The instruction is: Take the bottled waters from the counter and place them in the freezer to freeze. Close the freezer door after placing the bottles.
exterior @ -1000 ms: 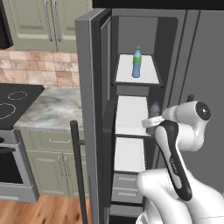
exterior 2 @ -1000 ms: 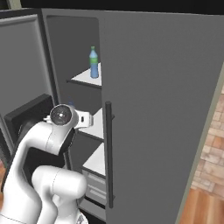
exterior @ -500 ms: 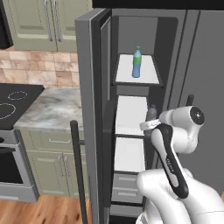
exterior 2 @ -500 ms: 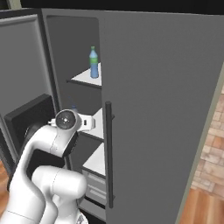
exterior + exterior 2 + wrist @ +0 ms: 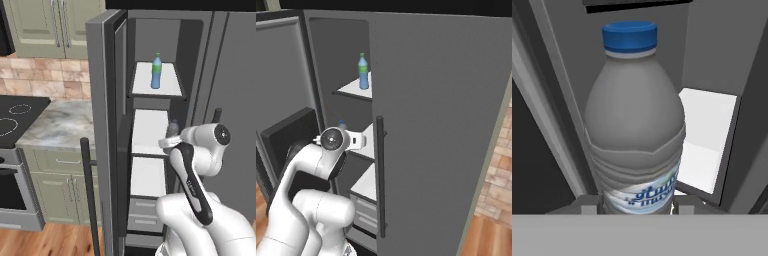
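A smoky grey water bottle with a dark blue cap stands upright between my fingertips, and my gripper is shut on its lower body. From the base, this bottle is at the front of the freezer's middle white shelf, its cap peeking over the wrist. The clear blue bottle with a green cap stands on the upper shelf, also visible from the right. The freezer door stands wide open. The marbled counter lies left of it.
The freezer door's long dark bar handle juts toward me at the lower left. The plain grey fridge door is shut, close on the right. A black stovetop sits at the far left, with green wall cabinets above.
My arm has dropped slightly and eased toward the freezer opening, carrying the grey bottle with it. The blue bottle and the door have not moved.
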